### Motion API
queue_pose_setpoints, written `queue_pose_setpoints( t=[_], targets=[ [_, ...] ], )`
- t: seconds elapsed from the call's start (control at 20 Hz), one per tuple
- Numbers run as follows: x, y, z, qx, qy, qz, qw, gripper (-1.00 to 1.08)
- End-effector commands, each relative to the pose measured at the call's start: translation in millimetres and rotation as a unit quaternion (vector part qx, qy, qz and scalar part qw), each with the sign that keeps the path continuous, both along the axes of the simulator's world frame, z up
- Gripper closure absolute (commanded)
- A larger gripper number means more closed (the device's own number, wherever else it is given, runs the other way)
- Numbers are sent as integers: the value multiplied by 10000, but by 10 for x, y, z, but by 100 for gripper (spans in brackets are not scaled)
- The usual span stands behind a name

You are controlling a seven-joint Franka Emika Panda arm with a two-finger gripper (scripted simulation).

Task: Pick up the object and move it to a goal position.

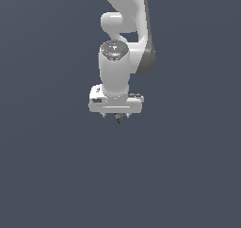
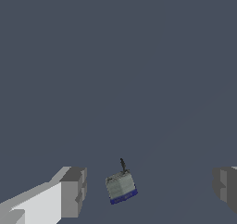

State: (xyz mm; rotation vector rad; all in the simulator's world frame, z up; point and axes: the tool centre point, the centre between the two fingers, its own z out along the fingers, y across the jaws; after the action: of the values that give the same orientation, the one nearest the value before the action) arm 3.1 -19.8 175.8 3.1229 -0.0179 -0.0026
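Note:
The object [image 2: 121, 187] is a tiny grey-olive lump with a blue lower edge and a thin dark stem. In the wrist view it lies between my two fingers, nearer to one grey fingertip [image 2: 73, 193] than to the other. My gripper [image 2: 148, 190] is open wide, and neither finger touches the object. In the exterior view the white gripper [image 1: 117, 116] points straight down, and the object shows only as a dark speck [image 1: 118, 120] just under the hand. The fingers are mostly hidden there.
A plain dark blue-grey surface [image 1: 56, 175] fills both views. The white arm [image 1: 123, 38] rises above the gripper. Nothing else shows.

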Motion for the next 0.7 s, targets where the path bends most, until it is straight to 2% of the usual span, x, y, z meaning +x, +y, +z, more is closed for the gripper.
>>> queue_pose_setpoints(
  t=[0.0,0.4,0.65],
  targets=[
    [0,0,0,0,0,0,10000,-92],
    [-4,-224,29,86,-28,-199,9998,-92],
    [-4,-232,30,89,-29,-205,9997,-92]
  ],
)
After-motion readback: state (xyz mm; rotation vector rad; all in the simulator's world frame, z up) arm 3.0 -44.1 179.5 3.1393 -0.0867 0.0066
